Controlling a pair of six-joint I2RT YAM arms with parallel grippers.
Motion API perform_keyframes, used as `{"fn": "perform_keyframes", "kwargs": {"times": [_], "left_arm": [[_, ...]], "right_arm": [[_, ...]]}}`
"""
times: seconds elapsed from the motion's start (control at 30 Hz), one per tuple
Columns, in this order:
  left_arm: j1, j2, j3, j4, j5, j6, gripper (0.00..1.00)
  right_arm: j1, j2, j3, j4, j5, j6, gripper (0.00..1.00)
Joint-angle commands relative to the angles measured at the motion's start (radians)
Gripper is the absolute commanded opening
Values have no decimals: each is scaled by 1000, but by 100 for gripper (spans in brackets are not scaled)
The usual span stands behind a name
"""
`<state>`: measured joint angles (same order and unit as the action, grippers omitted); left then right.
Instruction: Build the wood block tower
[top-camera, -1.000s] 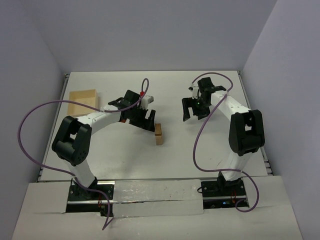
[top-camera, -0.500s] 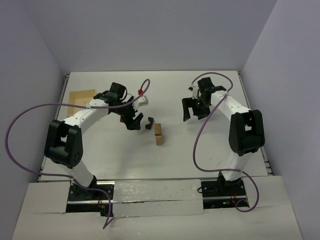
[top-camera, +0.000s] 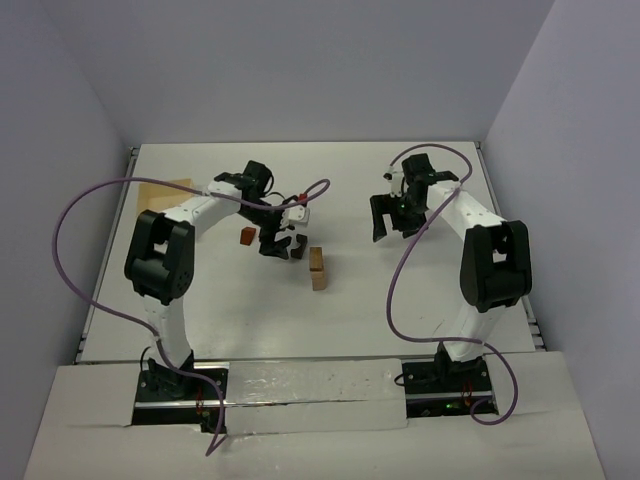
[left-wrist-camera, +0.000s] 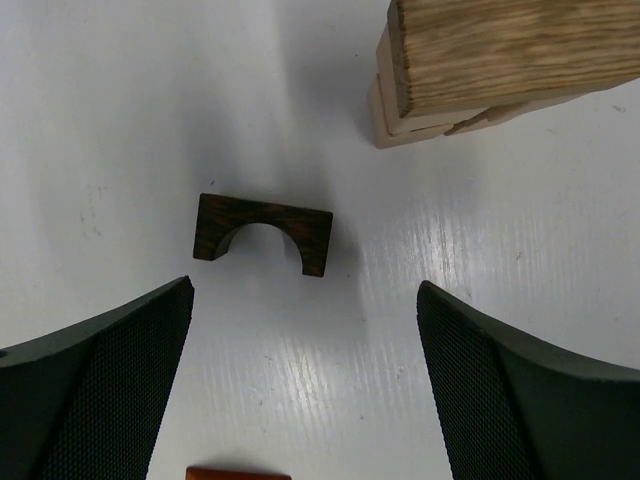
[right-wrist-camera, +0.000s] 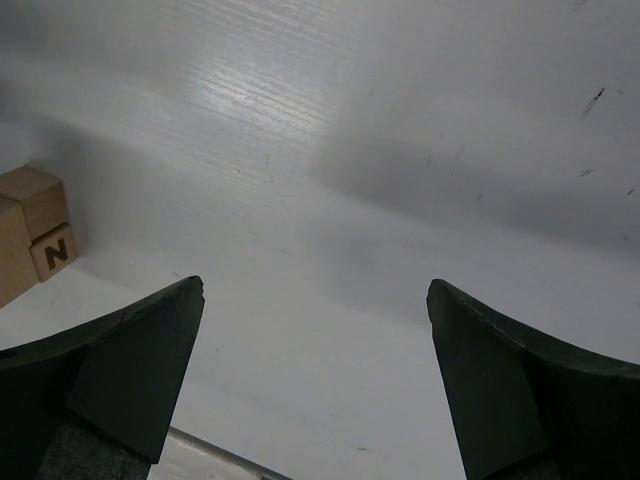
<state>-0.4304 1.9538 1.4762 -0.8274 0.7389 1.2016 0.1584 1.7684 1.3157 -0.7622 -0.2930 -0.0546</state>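
A short stack of pale tan blocks (top-camera: 318, 268) stands mid-table; it also shows at the top right of the left wrist view (left-wrist-camera: 480, 70). A dark brown arch block (left-wrist-camera: 262, 233) lies flat on the table just beside the stack. An orange-brown cube (top-camera: 246, 236) sits to the left, and its edge shows in the left wrist view (left-wrist-camera: 238, 472). My left gripper (top-camera: 282, 245) hovers open over the arch, which lies just ahead of the fingertips and between their lines (left-wrist-camera: 305, 290). My right gripper (top-camera: 392, 222) is open and empty (right-wrist-camera: 315, 288), to the right of the stack.
A shallow pale wooden tray (top-camera: 155, 187) lies at the back left, partly behind the left arm. Pale blocks, one marked N (right-wrist-camera: 55, 252), show at the left edge of the right wrist view. Purple cables loop beside both arms.
The left arm has swung its gripper back to the right, over the arch, uncovering the orange-brown cube. The right gripper has shifted slightly to the right.
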Motion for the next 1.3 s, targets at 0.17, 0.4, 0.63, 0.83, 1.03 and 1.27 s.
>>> {"fn": "perform_keyframes", "kwargs": {"times": [0.17, 0.4, 0.63, 0.83, 1.03, 1.27], "left_arm": [[-32, 77, 84, 34, 16, 84, 99], [-39, 126, 110, 29, -9, 112, 99], [-45, 141, 104, 65, -28, 106, 99], [-47, 155, 115, 80, -30, 101, 97], [-49, 150, 110, 68, -6, 127, 86], [-43, 60, 23, 100, 17, 72, 53]], "right_arm": [[-20, -21, 16, -19, 14, -14, 100], [-27, -7, 37, -28, 15, -14, 100], [-28, -1, 48, -32, 15, -14, 100], [-31, -11, 48, -34, 15, -18, 100], [-31, -47, 35, -21, -17, -29, 100], [-34, -132, 14, 27, -60, -71, 100]]}}
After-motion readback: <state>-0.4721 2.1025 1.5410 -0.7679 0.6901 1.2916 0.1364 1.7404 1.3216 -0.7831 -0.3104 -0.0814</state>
